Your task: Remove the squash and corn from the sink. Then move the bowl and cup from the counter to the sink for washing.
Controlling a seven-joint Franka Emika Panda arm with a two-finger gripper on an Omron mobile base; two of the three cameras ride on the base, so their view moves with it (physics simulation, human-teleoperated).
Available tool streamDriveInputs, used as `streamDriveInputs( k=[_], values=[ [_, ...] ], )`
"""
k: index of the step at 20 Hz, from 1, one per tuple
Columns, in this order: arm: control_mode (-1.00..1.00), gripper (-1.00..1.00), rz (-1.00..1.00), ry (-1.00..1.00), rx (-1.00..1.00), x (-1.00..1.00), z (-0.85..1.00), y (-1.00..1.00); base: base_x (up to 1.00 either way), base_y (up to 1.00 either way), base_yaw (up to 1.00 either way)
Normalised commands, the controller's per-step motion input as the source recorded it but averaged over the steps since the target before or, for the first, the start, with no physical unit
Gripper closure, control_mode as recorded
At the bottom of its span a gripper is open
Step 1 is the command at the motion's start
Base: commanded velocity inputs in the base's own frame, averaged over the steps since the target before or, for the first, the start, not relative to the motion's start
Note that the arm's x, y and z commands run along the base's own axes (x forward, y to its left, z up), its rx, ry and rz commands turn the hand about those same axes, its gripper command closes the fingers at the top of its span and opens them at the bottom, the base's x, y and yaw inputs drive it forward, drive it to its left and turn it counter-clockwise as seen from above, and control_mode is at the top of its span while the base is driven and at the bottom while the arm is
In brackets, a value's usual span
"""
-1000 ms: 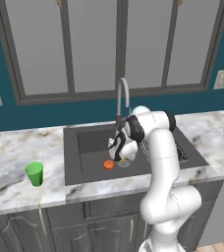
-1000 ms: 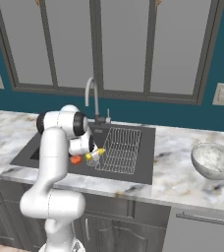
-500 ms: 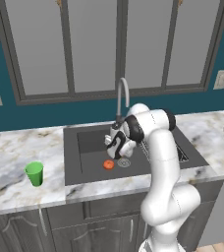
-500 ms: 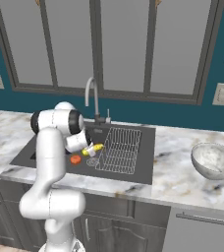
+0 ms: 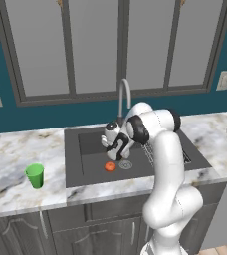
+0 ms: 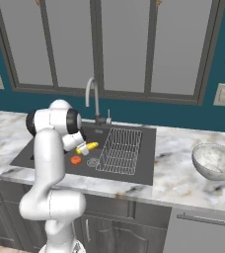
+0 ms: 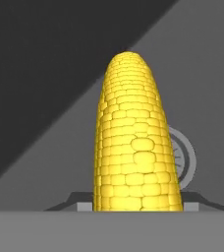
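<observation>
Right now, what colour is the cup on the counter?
Bright green. The cup shows best in the left base view, standing on the counter left of the sink.

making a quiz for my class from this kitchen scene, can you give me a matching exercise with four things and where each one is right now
Things:
1. corn
2. squash
3. cup
4. bowl

Places:
A. on the counter, right of the sink
B. on the sink floor beside the drain
C. between the fingers of the gripper, above the sink floor
D. on the counter, left of the sink

Pairs: 1-C, 2-B, 3-D, 4-A
</observation>
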Motion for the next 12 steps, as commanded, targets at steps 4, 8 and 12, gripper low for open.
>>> streamDriveInputs(
  k=[4,8,12],
  values=[
    [-1.00,1.00,-0.05,0.06,-0.03,-0.22,0.32,0.05,0.00,0.00,0.00],
    [-1.00,1.00,-0.09,0.01,-0.03,-0.20,0.41,0.00,0.00,0.00,0.00],
    [-1.00,1.00,-0.07,0.00,-0.01,-0.23,0.40,0.00,0.00,0.00,0.00]
  ],
)
